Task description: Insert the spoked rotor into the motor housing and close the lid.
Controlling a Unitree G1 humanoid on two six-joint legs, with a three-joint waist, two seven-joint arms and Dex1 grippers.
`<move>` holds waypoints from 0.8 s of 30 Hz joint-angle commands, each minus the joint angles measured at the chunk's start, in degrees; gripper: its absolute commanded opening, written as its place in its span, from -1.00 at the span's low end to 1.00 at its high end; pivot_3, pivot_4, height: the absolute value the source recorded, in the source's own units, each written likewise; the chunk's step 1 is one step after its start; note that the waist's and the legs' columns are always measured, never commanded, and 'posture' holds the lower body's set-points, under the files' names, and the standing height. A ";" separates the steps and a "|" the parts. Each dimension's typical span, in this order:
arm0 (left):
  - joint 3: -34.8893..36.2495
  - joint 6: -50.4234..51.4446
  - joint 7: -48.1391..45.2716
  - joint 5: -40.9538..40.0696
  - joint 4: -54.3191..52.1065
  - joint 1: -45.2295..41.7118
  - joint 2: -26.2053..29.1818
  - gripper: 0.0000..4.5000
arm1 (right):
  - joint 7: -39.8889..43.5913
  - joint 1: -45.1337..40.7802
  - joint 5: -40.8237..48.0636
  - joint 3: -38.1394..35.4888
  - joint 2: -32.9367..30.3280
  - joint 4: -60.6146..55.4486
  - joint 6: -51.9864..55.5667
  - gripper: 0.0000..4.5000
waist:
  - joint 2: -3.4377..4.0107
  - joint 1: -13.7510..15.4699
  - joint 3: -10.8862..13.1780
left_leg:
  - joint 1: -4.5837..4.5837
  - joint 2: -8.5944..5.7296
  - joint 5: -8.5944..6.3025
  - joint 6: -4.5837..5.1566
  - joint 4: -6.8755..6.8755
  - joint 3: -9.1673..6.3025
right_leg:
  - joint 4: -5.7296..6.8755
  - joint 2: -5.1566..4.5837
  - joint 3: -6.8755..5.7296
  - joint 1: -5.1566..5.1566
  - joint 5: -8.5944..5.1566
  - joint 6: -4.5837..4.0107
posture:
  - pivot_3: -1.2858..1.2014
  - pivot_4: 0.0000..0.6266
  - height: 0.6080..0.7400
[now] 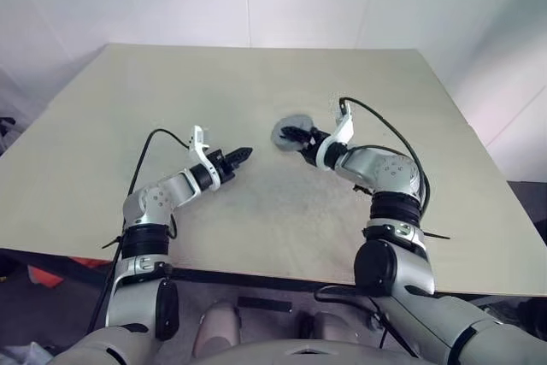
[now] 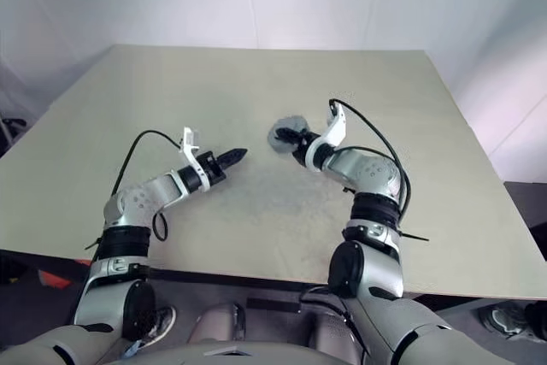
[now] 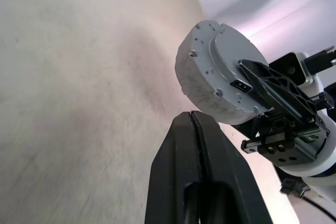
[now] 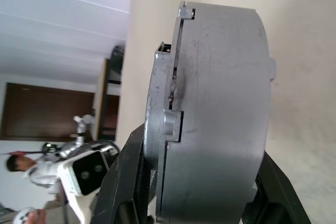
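Right pincer [image 1: 295, 137] clamped across the housing [image 3: 218, 74], lid [image 4: 165, 129] seated on it, held above the desk [image 1: 256, 83]. Left pincer [image 1: 242, 156] fully closed, empty, at the housing's 9 o'clock, apart.

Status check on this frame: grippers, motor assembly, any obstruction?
Left gripper shut, empty, above the table. Right gripper clamped across the grey motor housing, lid seated on it, held off the table. Nothing in the way.

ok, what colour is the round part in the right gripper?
Plain light grey metal; the motor housing shows best in the left wrist view.
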 commanded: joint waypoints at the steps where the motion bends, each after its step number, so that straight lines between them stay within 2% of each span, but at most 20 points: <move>1: 5.79 -1.46 2.49 -5.47 -1.19 -1.39 -0.81 -0.59 | 0.43 -4.39 8.00 -1.71 1.56 -2.25 3.39 -0.10 | 0.00 -0.05 0.01 | -0.02 0.01 -0.03 0.05 0.02 0.00 | -0.01 0.00 0.00 -0.01 -0.01 -0.01 | 0.03 -1.00 1.00; 11: 13.33 3.48 7.58 -18.88 0.62 -3.35 -3.00 0.99 | -1.57 -5.08 14.47 0.16 2.90 -6.11 12.29 -0.10 | -0.02 0.33 0.03 | -0.04 0.05 -0.08 0.11 0.38 0.00 | 0.02 -0.03 0.02 0.13 -0.02 0.00 | 0.03 -1.00 1.00; 16: 14.89 8.33 7.41 -25.94 2.84 -4.03 -2.74 0.99 | 0.05 -3.57 16.85 2.88 3.25 -10.19 16.40 -0.10 | -0.04 0.32 0.03 | 0.02 0.09 -0.08 0.09 0.51 -0.02 | 0.09 -0.03 0.02 0.21 0.01 0.06 | 0.03 -1.00 1.00; 24: 13.34 9.24 6.38 -27.28 6.91 -6.84 -1.76 0.99 | 1.35 -1.21 18.27 6.28 4.04 -14.62 17.91 -0.10 | -0.05 0.40 0.03 | 0.00 0.09 -0.07 0.09 0.51 -0.04 | 0.07 -0.03 0.02 0.23 0.03 0.10 | 0.03 -1.00 1.00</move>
